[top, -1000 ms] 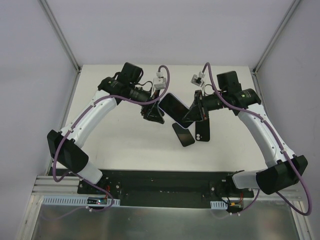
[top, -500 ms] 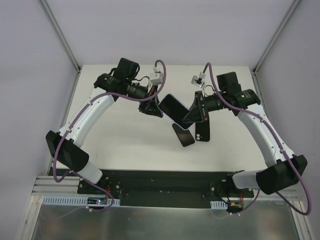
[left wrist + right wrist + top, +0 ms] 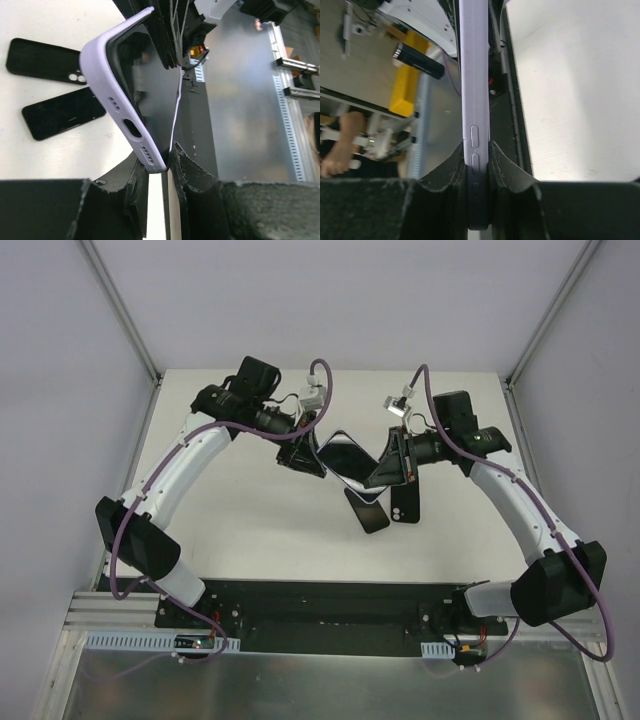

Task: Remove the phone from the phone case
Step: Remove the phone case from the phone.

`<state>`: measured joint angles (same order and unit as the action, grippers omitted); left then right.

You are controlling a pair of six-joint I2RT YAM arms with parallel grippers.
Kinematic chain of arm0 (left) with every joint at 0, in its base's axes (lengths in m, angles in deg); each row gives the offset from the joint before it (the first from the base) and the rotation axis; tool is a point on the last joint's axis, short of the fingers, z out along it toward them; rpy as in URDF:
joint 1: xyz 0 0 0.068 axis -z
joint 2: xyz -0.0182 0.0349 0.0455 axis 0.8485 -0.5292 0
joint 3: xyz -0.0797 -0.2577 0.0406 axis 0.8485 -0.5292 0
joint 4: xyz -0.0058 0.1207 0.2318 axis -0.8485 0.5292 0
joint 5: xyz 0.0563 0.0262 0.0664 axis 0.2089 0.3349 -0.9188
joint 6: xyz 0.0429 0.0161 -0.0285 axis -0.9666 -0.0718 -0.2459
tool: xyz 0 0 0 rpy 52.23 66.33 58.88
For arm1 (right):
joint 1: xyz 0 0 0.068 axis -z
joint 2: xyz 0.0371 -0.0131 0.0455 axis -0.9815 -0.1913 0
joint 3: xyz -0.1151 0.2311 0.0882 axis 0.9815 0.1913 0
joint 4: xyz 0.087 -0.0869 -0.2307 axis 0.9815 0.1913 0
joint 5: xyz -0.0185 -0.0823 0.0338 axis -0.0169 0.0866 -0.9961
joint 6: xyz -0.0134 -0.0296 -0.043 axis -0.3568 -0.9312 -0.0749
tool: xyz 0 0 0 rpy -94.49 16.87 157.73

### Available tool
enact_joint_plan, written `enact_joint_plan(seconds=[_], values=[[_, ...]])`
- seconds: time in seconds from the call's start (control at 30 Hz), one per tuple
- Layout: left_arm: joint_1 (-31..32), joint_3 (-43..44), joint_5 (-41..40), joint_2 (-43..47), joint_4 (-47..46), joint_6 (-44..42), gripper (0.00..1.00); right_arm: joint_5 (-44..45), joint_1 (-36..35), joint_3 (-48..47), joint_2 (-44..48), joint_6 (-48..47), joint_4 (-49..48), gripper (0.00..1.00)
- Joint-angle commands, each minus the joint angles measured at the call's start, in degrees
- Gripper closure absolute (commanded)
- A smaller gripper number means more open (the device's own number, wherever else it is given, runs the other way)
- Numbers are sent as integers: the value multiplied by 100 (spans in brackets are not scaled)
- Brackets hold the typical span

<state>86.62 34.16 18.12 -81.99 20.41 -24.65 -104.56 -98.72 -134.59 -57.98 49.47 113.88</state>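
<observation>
Left gripper (image 3: 160, 167) pinches a bottom corner of the case (image 3: 102, 75), right gripper (image 3: 476, 160) clamps its side, mid-air between the arms; phone (image 3: 343, 453) not yet out. Peel that lip slowly, right holding firm.

Phone case (image 3: 107, 85), phone (image 3: 345, 456) inside: off the worktop (image 3: 240, 530), centre, tilted. Left jaws clamp its left end; right jaws clamp its right side. On the worktop, on the near side of the case, two flat items side by side, just apart: left slab (image 3: 367, 508), right slab (image 3: 405, 502).
</observation>
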Motion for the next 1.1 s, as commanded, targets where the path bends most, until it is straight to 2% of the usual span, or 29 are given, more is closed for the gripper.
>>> enact_joint_plan(seconds=[0.0,0.07,0.4,0.73,1.07], values=[[613,300,-31,58,121,-723,100,-915,85,536,-55,2517,-2868,100],[771,344,-216,76,218,-838,100,-1048,85,722,-81,3093,-3505,100],[1422,757,-542,-64,772,-1540,100,-1390,6,722,-117,3244,-3534,100],[1493,889,-437,-504,922,-2174,100,-1628,-126,766,76,3271,-3542,100],[1440,828,-937,-548,922,-2245,100,-1593,-135,810,182,3235,-3551,100]])
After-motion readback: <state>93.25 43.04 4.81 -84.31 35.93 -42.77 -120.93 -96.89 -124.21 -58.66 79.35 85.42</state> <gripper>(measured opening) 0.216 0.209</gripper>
